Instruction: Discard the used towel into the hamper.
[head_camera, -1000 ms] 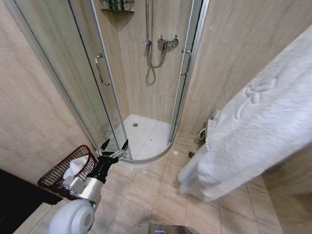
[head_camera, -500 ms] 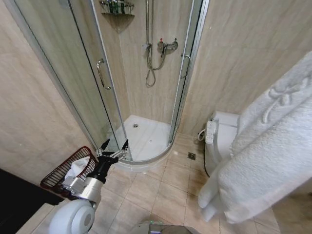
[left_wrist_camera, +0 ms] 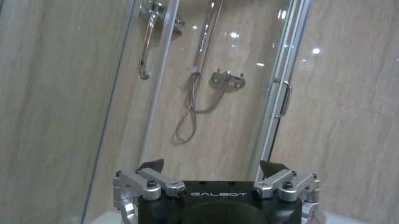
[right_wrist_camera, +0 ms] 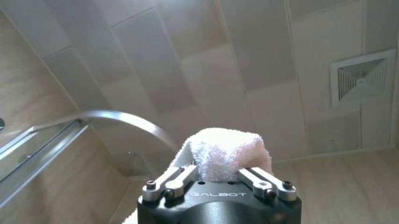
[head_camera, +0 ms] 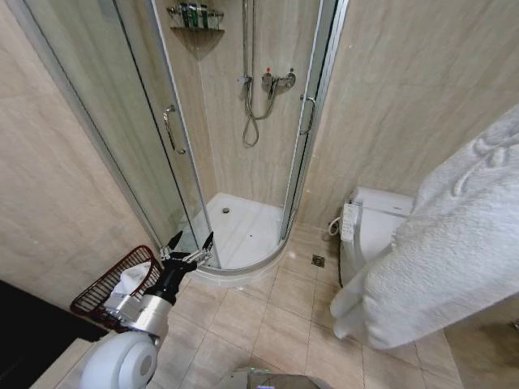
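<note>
Holding the white towel [right_wrist_camera: 224,151] between its closed fingers, my right gripper [right_wrist_camera: 218,179] points up toward the ceiling, where there is a square vent [right_wrist_camera: 363,78]. In the head view the towel hangs large to the right of the shower cabin [head_camera: 243,138], in front of the white toilet [head_camera: 377,223]. My left gripper [head_camera: 188,241] waits with its fingers wide apart and nothing between them, near the cabin's lower rim. The hamper [head_camera: 113,279] stands on the floor left of the cabin, just beside this gripper, with white cloth inside.
</note>
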